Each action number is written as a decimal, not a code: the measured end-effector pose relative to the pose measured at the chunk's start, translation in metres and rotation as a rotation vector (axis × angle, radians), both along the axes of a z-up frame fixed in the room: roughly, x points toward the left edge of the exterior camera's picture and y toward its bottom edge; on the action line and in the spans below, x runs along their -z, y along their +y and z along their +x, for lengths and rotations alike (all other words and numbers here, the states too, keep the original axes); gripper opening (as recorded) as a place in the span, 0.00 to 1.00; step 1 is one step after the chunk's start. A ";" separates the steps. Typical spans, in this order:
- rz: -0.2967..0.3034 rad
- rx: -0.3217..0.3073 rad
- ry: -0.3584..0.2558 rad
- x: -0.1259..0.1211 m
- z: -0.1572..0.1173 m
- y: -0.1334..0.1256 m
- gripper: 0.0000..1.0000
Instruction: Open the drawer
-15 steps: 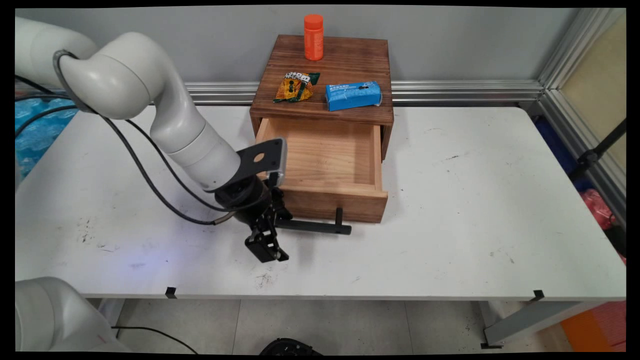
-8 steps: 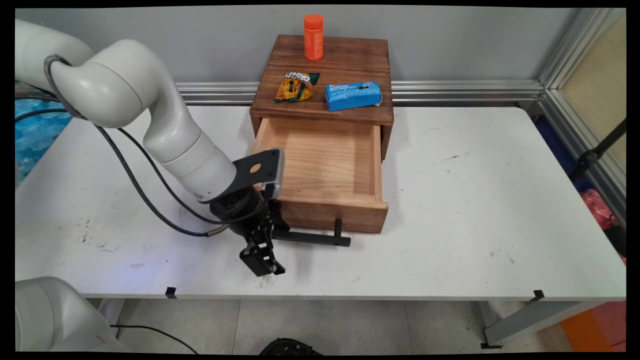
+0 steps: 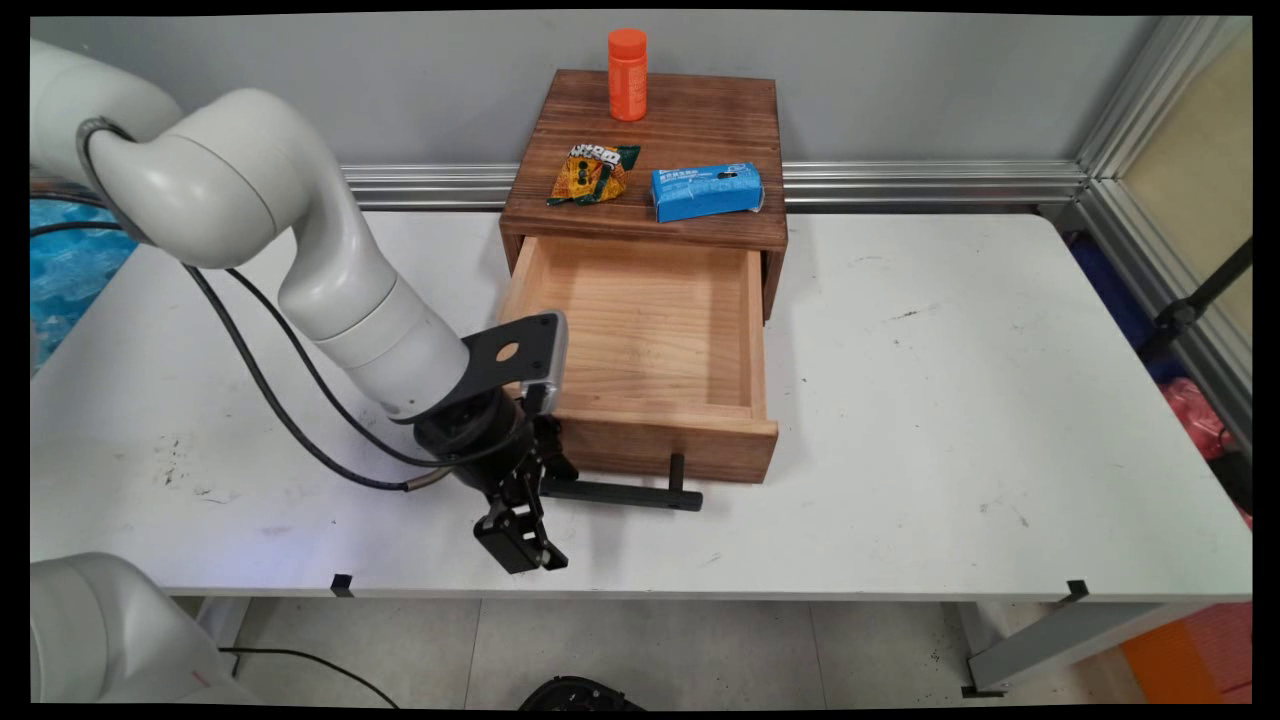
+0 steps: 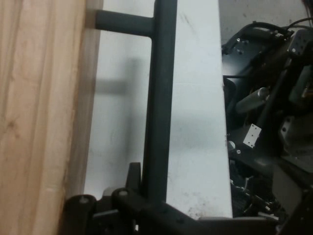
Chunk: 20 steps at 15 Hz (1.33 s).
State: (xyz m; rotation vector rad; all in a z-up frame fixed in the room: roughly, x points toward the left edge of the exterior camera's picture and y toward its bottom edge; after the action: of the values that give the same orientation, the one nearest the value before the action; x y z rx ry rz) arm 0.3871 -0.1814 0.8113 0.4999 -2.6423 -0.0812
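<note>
My gripper [image 3: 545, 493] is open around the left end of the black bar handle [image 3: 630, 494] of a wooden drawer [image 3: 670, 452]. The drawer stands pulled far out of a dark wooden cabinet [image 3: 655, 135], and nothing lies inside it. In the hand view the handle [image 4: 159, 98] runs straight up from my gripper [image 4: 146, 196], with the drawer's pale front [image 4: 39, 98] on the left. One black finger [image 3: 515, 540] sticks out toward the table's near edge.
On the cabinet's top stand an orange bottle [image 3: 627, 73] at the back, a yellow-green snack packet [image 3: 592, 173] and a blue box [image 3: 707, 191] at the front. The white table [image 3: 950, 400] stretches to the right. Black cables hang from the arm at the left.
The drawer has slid further out toward the table's near edge. My gripper has moved the same way with the handle in it.
</note>
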 end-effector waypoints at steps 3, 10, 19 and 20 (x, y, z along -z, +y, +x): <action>0.006 0.002 0.002 0.000 -0.001 0.004 1.00; 0.012 0.008 0.000 0.000 -0.005 0.011 1.00; 0.019 0.010 -0.002 -0.001 -0.013 0.019 1.00; 0.020 0.011 -0.002 -0.001 -0.013 0.020 1.00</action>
State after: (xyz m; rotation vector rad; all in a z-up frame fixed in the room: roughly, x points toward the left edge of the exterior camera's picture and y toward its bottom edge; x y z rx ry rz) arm 0.3738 -0.1612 0.8125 0.4926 -2.6482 -0.1111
